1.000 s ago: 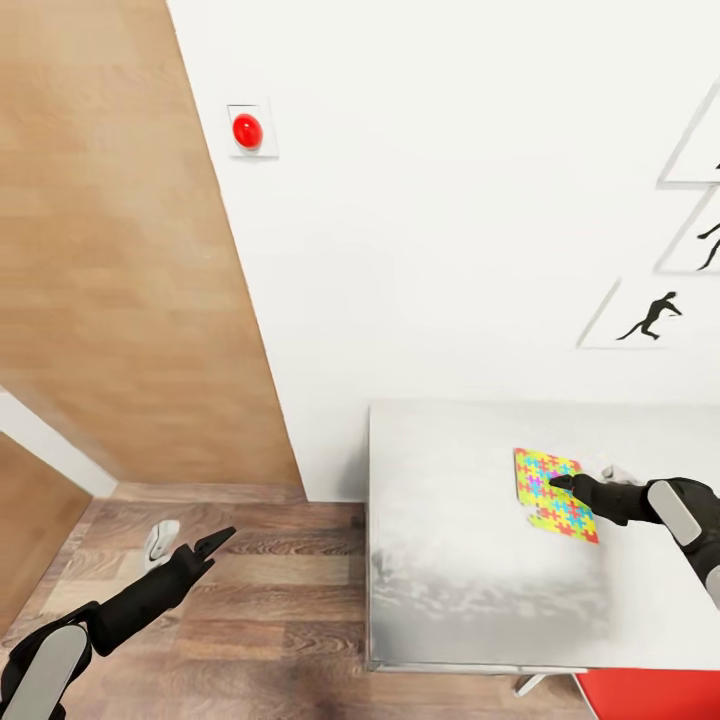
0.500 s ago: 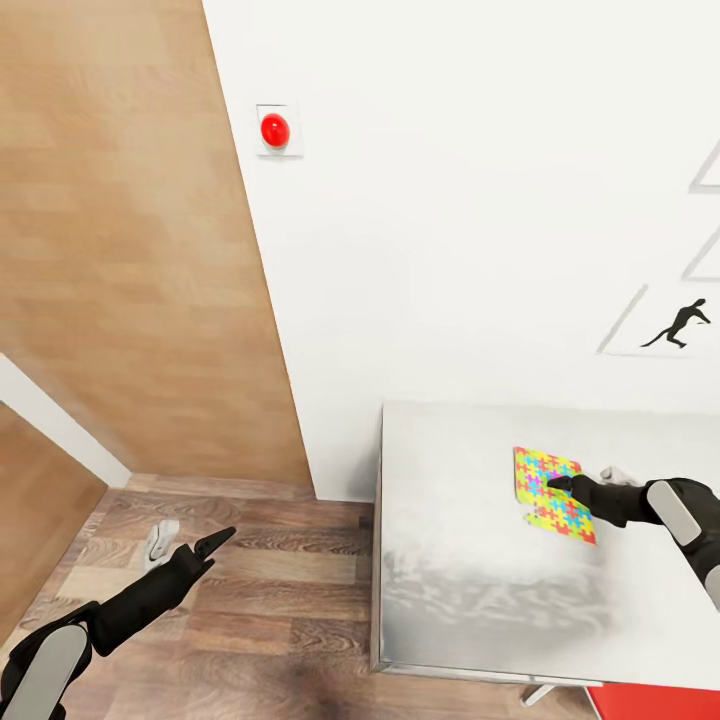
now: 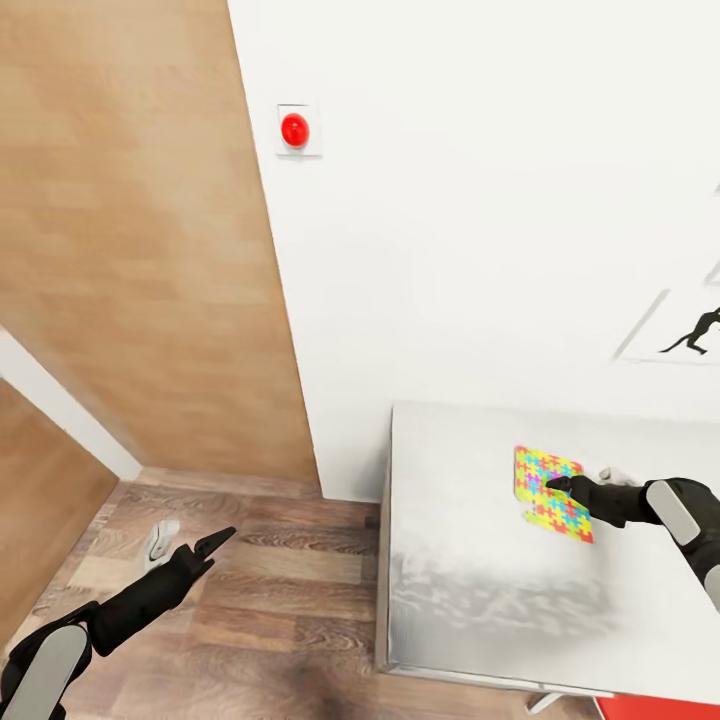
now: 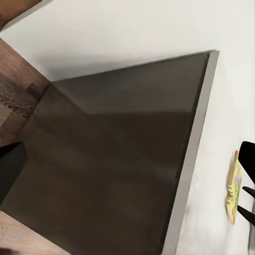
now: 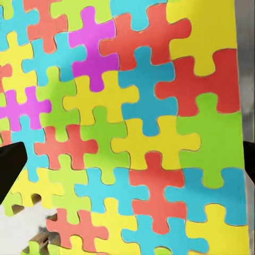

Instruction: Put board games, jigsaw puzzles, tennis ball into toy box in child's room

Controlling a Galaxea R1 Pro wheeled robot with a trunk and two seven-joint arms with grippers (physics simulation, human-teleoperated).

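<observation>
Jigsaw puzzle (image 3: pixel 553 493): flat rectangular board of interlocking pieces in red, yellow, green, cyan and magenta, held by the right gripper above the pale grey table (image 3: pixel 470 580), toward the wall side of the top. One corner looks ragged, with a few pieces missing or loose.

Right gripper (image 3: pixel 562 485) reaches in over the puzzle from the right, black fingertips holding it. Right wrist view gives the close-up: puzzle (image 5: pixel 133 127) surface with piece outlines sharp, dark finger tips at opposite edges of the frame, so the jaws are spread wide, straddling the board and holding it.

Left gripper (image 3: pixel 212 545) hangs low over the wood-plank floor (image 3: pixel 250 600), well apart from the table; fingers are spread wide apart, holding nothing.

Left wrist view shows the table's dark grey side panel (image 4: pixel 117 170) and the puzzle (image 4: pixel 234 188) edge-on as a thin slab.

Head view adds a red button (image 3: pixel 295 129) on the white wall and a black silhouette picture (image 3: pixel 690 335).
</observation>
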